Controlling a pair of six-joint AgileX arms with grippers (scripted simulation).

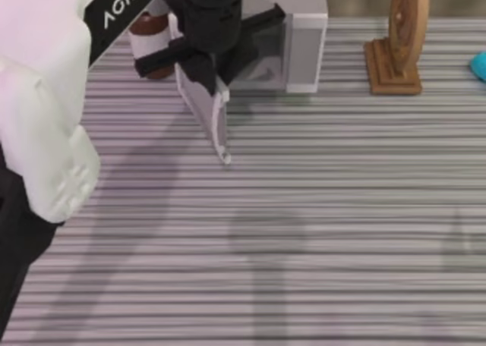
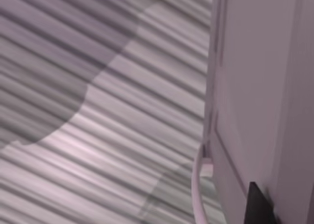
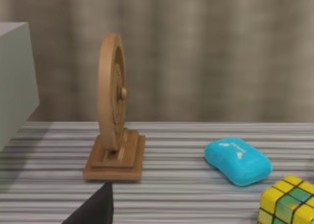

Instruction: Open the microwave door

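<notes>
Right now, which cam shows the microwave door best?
Top view: the microwave door stands swung out from the microwave, under the left gripper. The left wrist view shows only a close slice of the door panel and handle. The right wrist view shows none of it.

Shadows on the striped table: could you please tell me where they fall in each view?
Top view: a broad shadow runs from the open microwave door toward the picture's lower left, and a fainter one lies mid-table. Left wrist view: a dark curved patch crosses the stripes beside the door. Right wrist view: a soft shadow lies beside the wooden wheel stand.
</notes>
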